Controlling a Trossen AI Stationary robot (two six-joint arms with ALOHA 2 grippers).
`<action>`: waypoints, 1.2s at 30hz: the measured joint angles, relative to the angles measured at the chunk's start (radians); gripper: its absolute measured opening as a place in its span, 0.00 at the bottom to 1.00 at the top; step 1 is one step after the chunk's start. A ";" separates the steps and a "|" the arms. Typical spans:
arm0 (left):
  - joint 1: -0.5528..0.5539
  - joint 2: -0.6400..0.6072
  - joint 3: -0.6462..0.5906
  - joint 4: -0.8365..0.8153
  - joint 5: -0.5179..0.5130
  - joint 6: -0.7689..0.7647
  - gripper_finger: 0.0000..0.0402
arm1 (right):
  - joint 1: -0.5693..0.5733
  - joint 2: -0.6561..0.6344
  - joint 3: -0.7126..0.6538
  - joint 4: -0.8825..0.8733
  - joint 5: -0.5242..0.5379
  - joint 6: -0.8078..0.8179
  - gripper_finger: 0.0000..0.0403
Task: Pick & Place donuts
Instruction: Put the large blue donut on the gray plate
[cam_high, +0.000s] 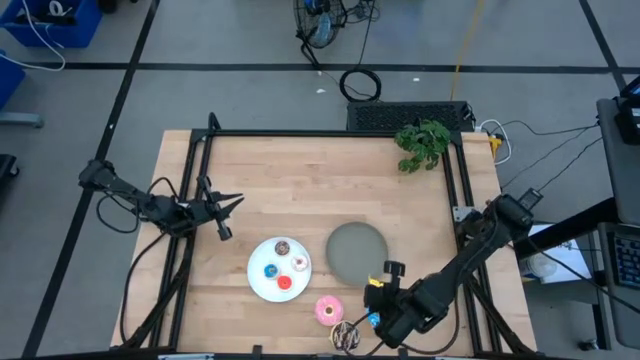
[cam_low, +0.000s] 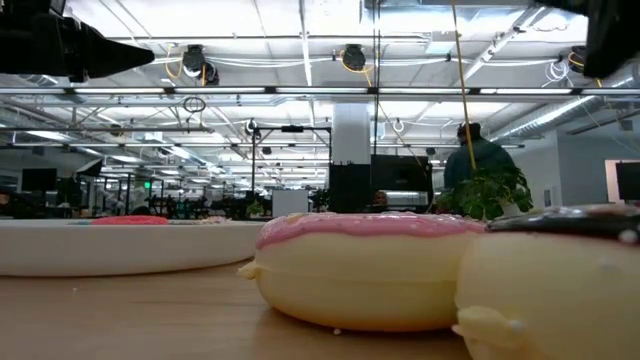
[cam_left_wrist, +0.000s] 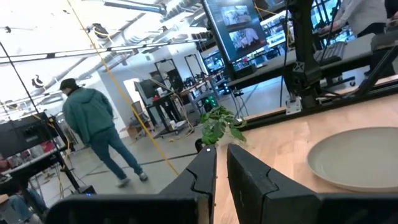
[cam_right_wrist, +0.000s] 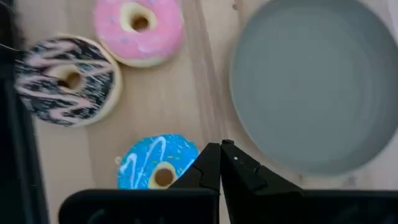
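Note:
Three larger donuts lie flat on the table near its near edge: pink (cam_high: 327, 310) (cam_right_wrist: 139, 28), dark chocolate (cam_high: 347, 335) (cam_right_wrist: 65, 78) and blue sprinkled (cam_high: 373, 320) (cam_right_wrist: 157, 165). Four tiny donuts sit on the white plate (cam_high: 258, 285): brown (cam_high: 282, 247), whitish-pink (cam_high: 299, 263), blue (cam_high: 270, 270), red (cam_high: 284, 283). My right gripper (cam_high: 375, 300) (cam_right_wrist: 221, 146) is shut. It hovers between the blue sprinkled donut and the grey plate (cam_high: 357, 252) (cam_right_wrist: 311, 81), touching nothing. My left gripper (cam_high: 228, 215) (cam_left_wrist: 221, 163) waits slightly open at the table's left side.
A small green plant (cam_high: 422, 143) (cam_left_wrist: 219, 123) stands at the far right corner. The dark frame rails (cam_high: 320, 133) run along the table's edges. A person in a green jacket (cam_left_wrist: 93, 121) walks in the room beyond. Bare wood lies in the far half of the table.

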 joint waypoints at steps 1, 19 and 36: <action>0.000 0.000 0.000 0.000 0.000 0.000 0.12 | 0.000 0.003 -0.008 0.000 0.000 0.016 0.00; 0.000 0.000 0.000 -0.009 0.000 -0.016 0.12 | -0.003 0.002 -0.126 0.099 -0.106 0.231 0.57; 0.000 0.000 0.001 -0.018 -0.001 -0.024 0.12 | -0.003 0.001 -0.212 0.208 -0.194 0.162 0.71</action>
